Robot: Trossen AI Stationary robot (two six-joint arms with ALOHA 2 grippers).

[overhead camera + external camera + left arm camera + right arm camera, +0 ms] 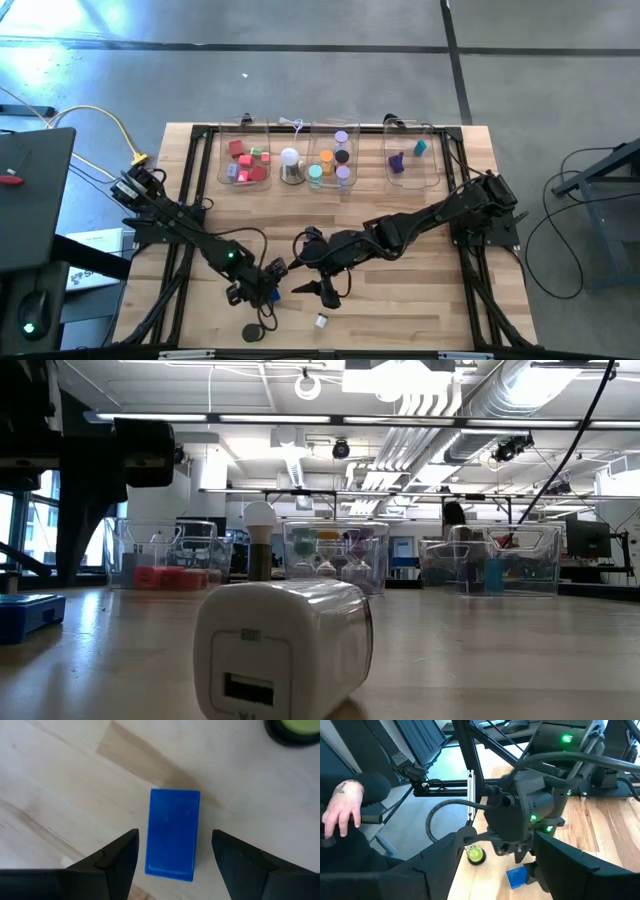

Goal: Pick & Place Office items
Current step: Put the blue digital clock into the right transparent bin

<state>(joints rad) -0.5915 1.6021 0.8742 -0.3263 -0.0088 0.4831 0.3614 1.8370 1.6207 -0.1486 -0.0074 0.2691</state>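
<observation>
A blue rectangular block (pixel 172 834) lies flat on the wooden table, near the front edge. My left gripper (pixel 175 836) points steeply down over it, open. One finger stands on each long side of the block, and neither touches it. In the high view this gripper (pixel 262 293) is left of centre. My right gripper (pixel 304 266) hovers open just to its right, facing it, and holds nothing. Its wrist view shows the blue block (pixel 517 876) under my left gripper. A black disc with a green top (pixel 295 726) lies close by.
Three clear bins (pixel 244 158) (pixel 333 158) (pixel 413 158) along the far edge hold several coloured pieces. A white dome on a silvery base (pixel 291 165) stands between two of them. A small white cube (pixel 322 321) lies at the front. A person's hand (pixel 340 802) shows beyond the table.
</observation>
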